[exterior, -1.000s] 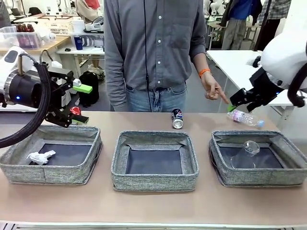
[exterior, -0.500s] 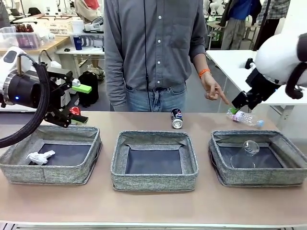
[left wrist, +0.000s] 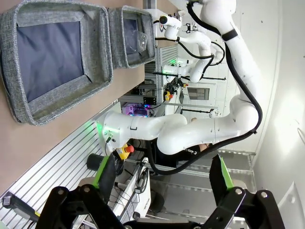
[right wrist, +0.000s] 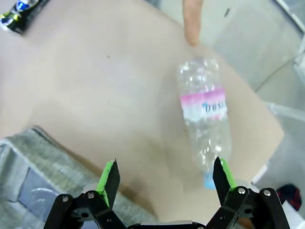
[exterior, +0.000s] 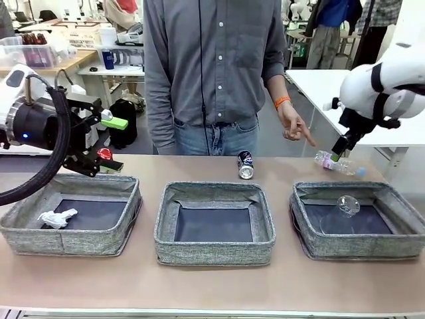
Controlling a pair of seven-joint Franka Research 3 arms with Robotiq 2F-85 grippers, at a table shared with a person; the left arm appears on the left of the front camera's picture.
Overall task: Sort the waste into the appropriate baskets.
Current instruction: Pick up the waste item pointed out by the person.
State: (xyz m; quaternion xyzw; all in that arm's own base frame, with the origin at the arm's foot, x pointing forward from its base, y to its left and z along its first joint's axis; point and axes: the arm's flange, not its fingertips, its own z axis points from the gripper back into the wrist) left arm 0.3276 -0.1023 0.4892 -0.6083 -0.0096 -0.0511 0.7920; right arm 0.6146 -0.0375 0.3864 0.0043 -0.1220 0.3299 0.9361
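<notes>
Clear plastic bottle (right wrist: 206,124) on the worktop (right wrist: 95,86), right tool (right wrist: 166,168) poised above, jaws apart: pre-grasp. Next needs lowering astride it, then clamping; the left tool (left wrist: 163,167) is also apart, empty.

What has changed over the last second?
The right gripper has turned from sideways to pointing down over the clear bottle, jaws open, nothing grasped. The left gripper, the person's pointing hand and the dark blue can stayed put.

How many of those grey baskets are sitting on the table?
3, in a row: left basket with a paper wad, middle basket, right basket with a clear cup. None seems hidden.
</notes>
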